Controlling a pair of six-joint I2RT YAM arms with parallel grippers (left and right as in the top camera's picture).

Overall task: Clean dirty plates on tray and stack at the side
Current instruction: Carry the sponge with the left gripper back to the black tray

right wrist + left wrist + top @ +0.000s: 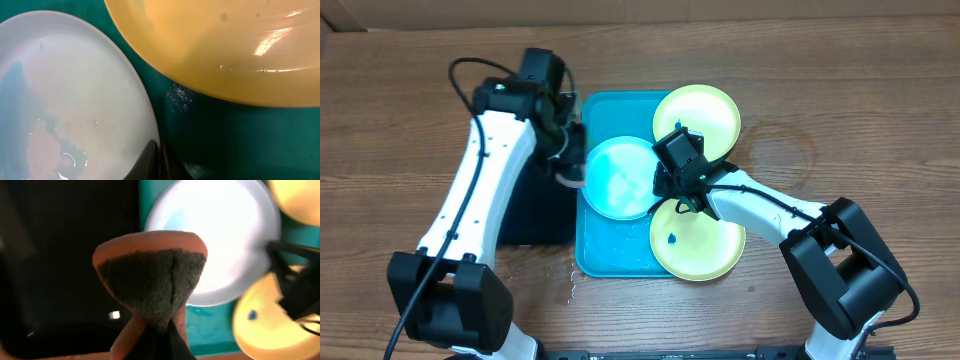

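Sponge (152, 285) sits pinched in my left claw (563, 150), which hangs above the tray's (610, 262) left edge, beside the black tray (535, 212). My right claw (157, 161) is closed on the right rim of the cyan plate (615, 178) lying mid-tray. The far yellow-green plate (705, 110) overhangs the tray's far right corner, and the near yellow-green plate (698, 248), marked with a blue speck (672, 238), overhangs its near right corner onto the counter (860, 120).
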